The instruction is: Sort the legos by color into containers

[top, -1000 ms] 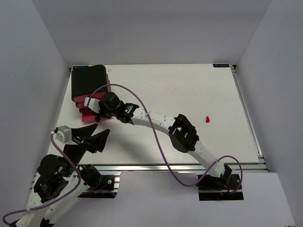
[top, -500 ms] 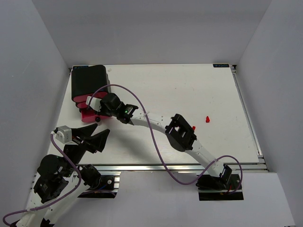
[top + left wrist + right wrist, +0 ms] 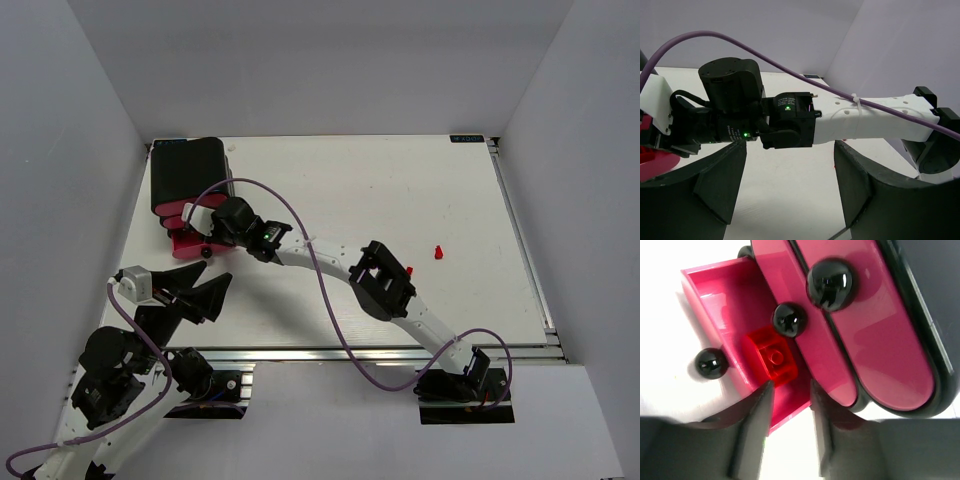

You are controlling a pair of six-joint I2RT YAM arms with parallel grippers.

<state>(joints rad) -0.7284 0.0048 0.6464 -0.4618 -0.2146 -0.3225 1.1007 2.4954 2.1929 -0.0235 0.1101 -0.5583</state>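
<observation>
The black housing (image 3: 185,168) stands at the back left with its pink drawers (image 3: 178,222) facing forward. In the right wrist view the bottom drawer (image 3: 715,295) is pulled out, and the two upper drawers (image 3: 875,340) are closed. A red lego (image 3: 774,359) lies inside the open drawer. My right gripper (image 3: 790,390) hovers just over it, slightly open and holding nothing; it also shows in the top view (image 3: 205,225). Another red lego (image 3: 438,252) lies on the table at the right. My left gripper (image 3: 195,292) is wide open and empty, near the front left.
My right arm (image 3: 385,285) stretches diagonally across the table from its base (image 3: 465,385). A small red bit (image 3: 409,271) shows beside its elbow. The left wrist view shows the right arm's wrist (image 3: 740,110) close ahead. White walls enclose the table.
My right gripper has shifted a little lower over the open bottom drawer. My left arm has not moved.
</observation>
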